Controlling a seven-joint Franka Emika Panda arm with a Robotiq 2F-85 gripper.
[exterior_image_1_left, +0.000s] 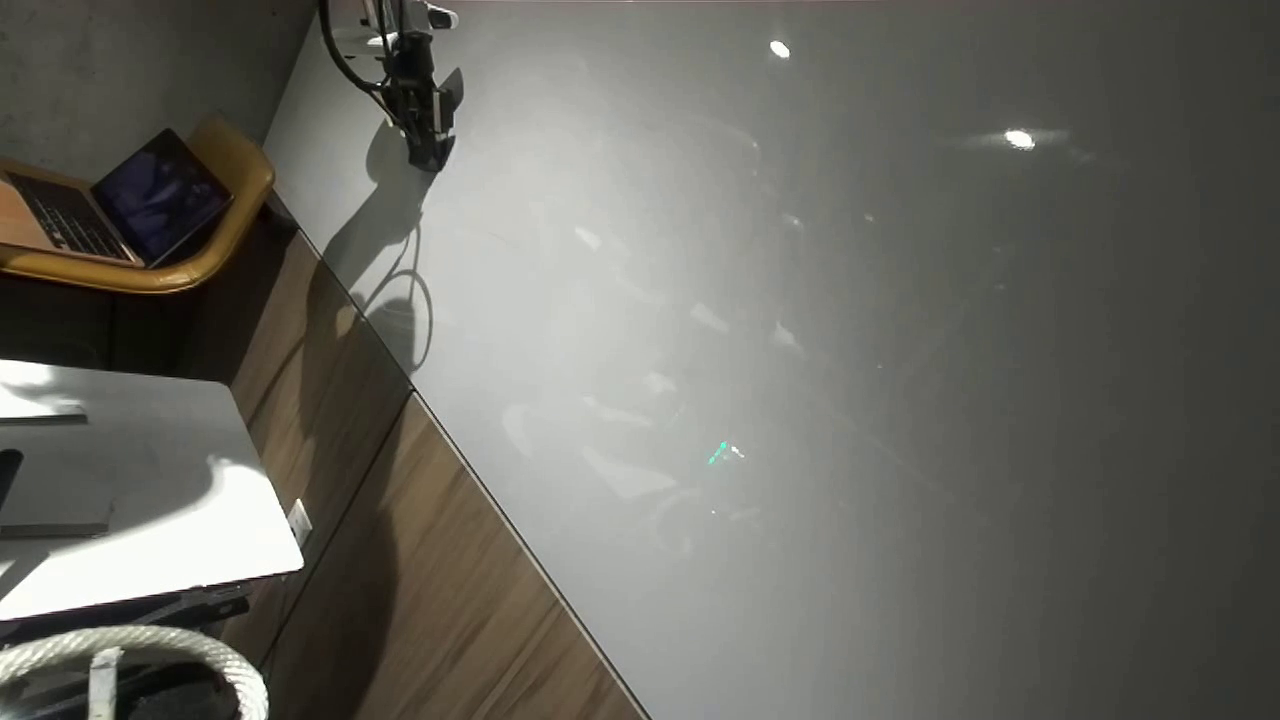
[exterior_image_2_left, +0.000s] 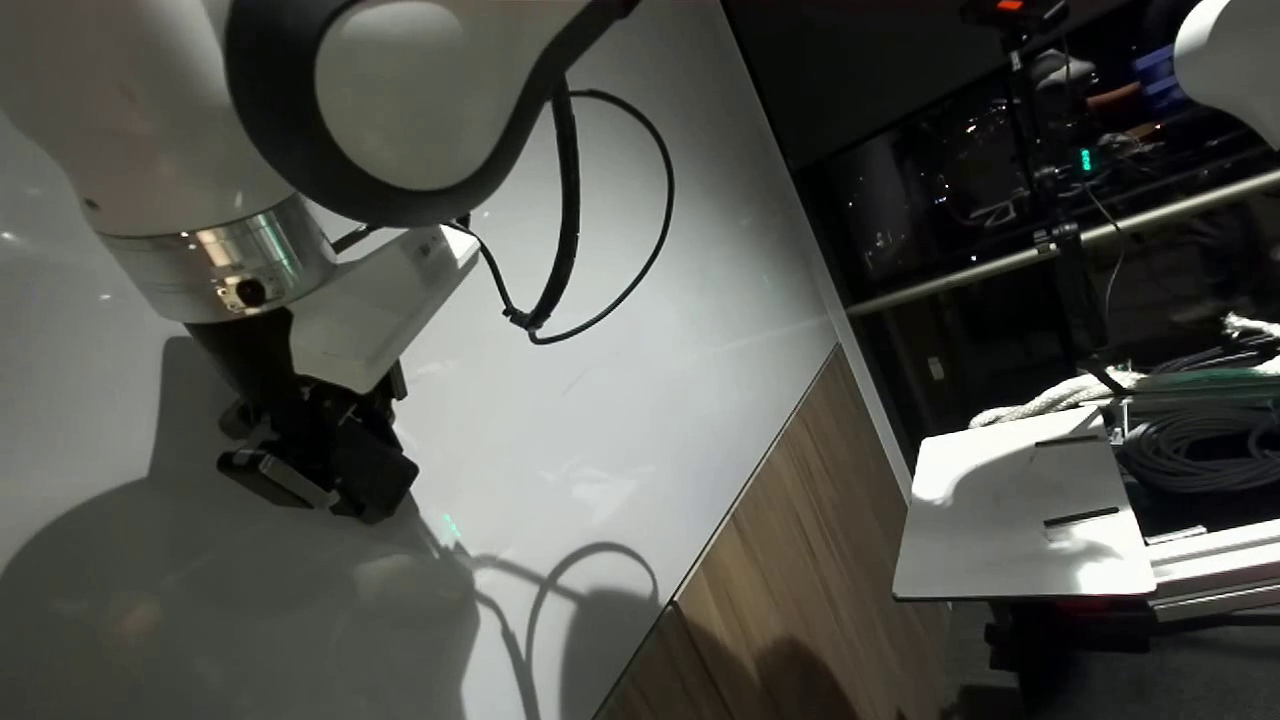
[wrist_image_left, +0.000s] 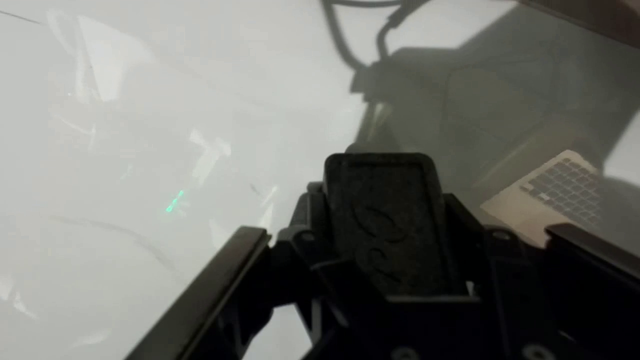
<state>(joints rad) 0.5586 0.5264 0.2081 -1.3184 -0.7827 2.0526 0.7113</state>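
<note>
Glossy white surface (exterior_image_1_left: 850, 400) spans all three views. Arm (exterior_image_2_left: 400, 110) cut off by the frame in both exterior views. Mustard chair (exterior_image_1_left: 235, 165) bears a laptop (exterior_image_1_left: 145, 205), both cropped at left in an exterior view; wrist view carries only a pale keyboard patch (wrist_image_left: 565, 187). Gripper (wrist_image_left: 384, 202) — jaws closed on a dark block (wrist_image_left: 387, 230), contact with the white surface unclear. Wrist view alone separates block from gripper; its face marks are illegible.

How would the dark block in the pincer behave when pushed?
The dark block is unlikely to roll, given its broad rectangular face. Probably fairly stiff: its outline shows no bulge in the pincer. Might slide easily; the white surface looks glossy.
</note>
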